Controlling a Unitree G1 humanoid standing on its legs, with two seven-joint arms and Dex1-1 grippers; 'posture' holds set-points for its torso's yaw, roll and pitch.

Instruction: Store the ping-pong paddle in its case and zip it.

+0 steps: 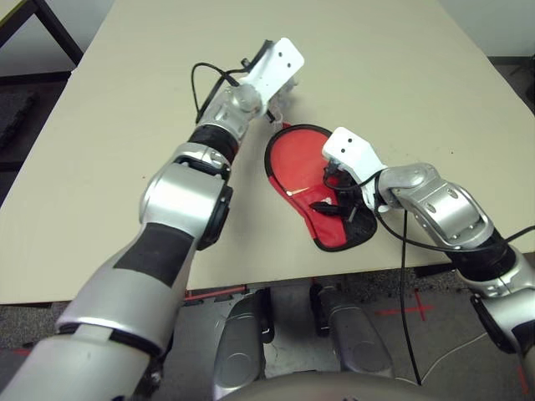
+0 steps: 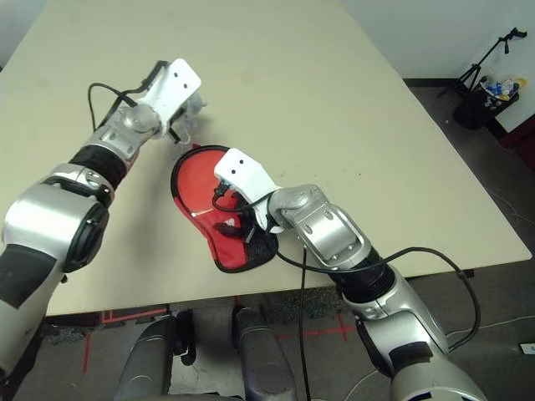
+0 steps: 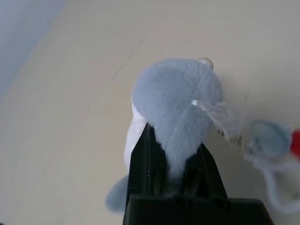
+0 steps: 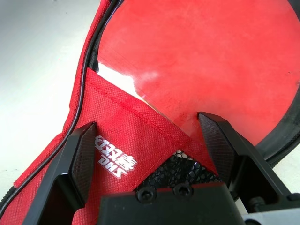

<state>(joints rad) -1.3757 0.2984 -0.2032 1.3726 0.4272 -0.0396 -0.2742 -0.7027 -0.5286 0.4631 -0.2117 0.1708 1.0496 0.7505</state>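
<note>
Left eye view: the case [image 1: 311,188] lies flat on the bench [image 1: 125,125] near its front edge, red, with a black rim. The right claw [image 1: 336,200] sits over the narrow handle end of the case. The left claw [image 1: 280,104] is just beyond the round end of the case, with something pale and fuzzy at its tip.

Right eye view: same layout; the right arm's white wrist block covers part of the case, and the case's dark mesh patch shows by the claw.

Left wrist view: the left claw is pinched on the grey-white fuzzy toy charm, its two black fingers [image 3: 143,159] pressed into the plush. A thin clear cord runs from the charm toward a smaller fuzzy piece and a bit of red.

Right wrist view: the right claw is spread, one finger either side of the case's red fabric flap with the white logo. Ahead of the claw, the ping-pong paddle [image 4: 206,61] lies inside the opened case, red face up, black zipper edging curving around it.
</note>
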